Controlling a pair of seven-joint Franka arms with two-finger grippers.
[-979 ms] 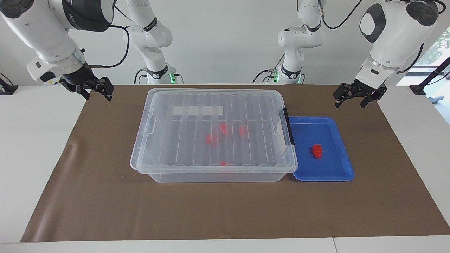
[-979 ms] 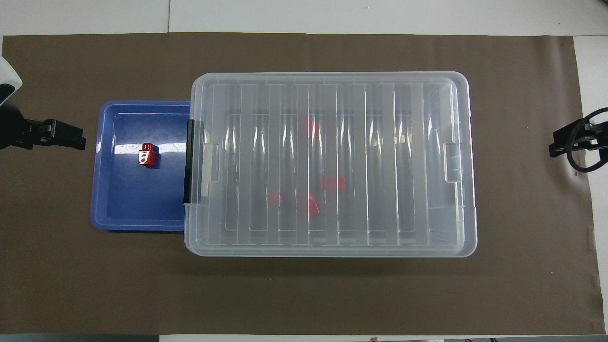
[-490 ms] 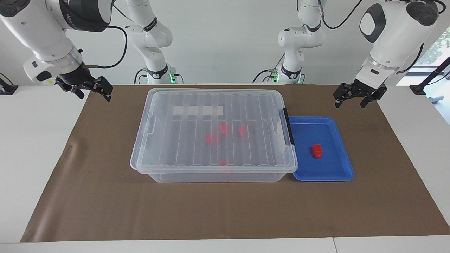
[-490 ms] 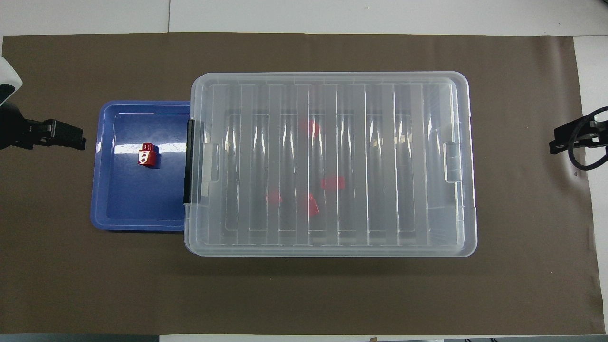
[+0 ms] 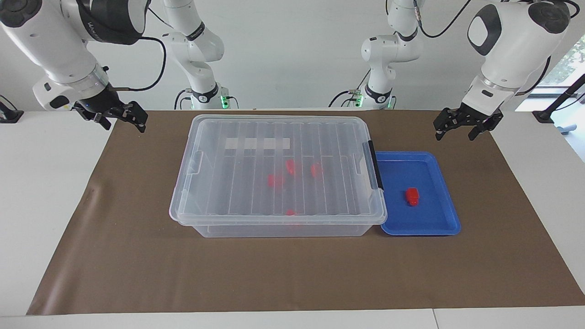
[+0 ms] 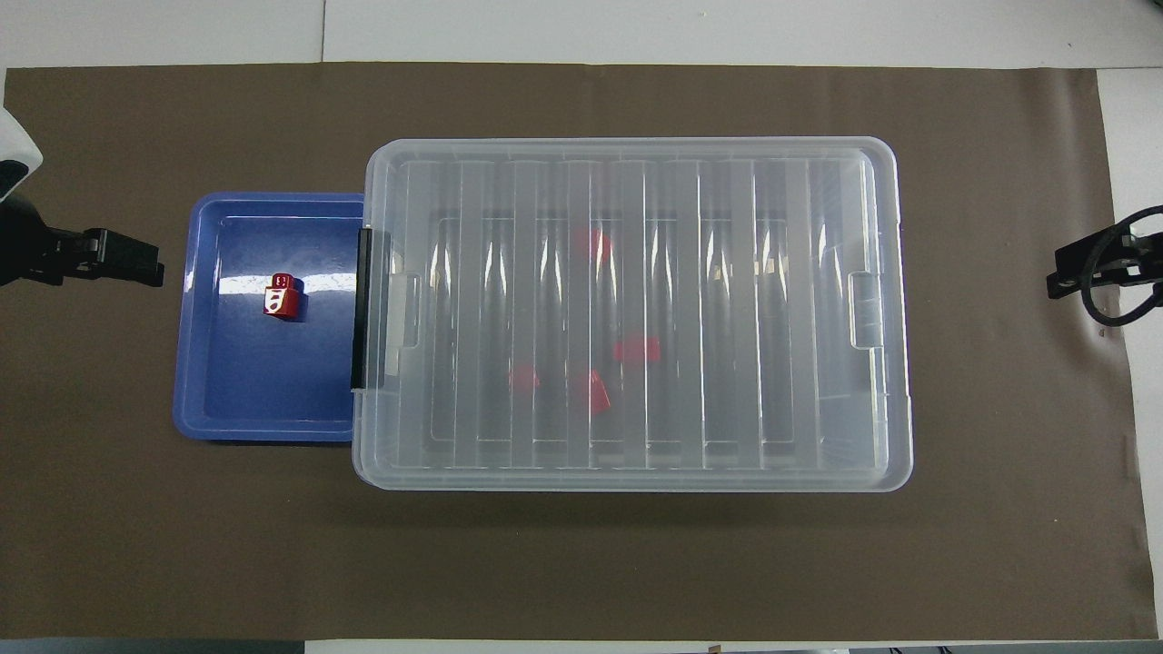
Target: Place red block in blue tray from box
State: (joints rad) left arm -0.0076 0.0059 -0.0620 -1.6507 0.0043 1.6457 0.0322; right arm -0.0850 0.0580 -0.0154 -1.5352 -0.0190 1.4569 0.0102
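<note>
The box (image 5: 279,169) is a clear bin with its ribbed lid on; it stands mid-mat and also shows in the overhead view (image 6: 636,313). Several red blocks (image 5: 275,180) show blurred through the lid (image 6: 636,349). The blue tray (image 5: 452,219) lies against the box's end toward the left arm (image 6: 191,363). One red block (image 5: 412,196) lies in the tray (image 6: 281,296). My left gripper (image 5: 455,133) is open and empty, in the air beside the tray's corner (image 6: 136,263). My right gripper (image 5: 126,121) is open and empty over the mat's edge at the right arm's end (image 6: 1068,277).
A black clip handle (image 5: 376,164) sits on the box's end next to the tray. A brown mat (image 5: 292,269) covers the table under everything. The white table top (image 5: 41,192) shows past the mat's ends.
My right gripper has shifted slightly over the mat's edge. The left gripper, box, tray and blocks have not moved.
</note>
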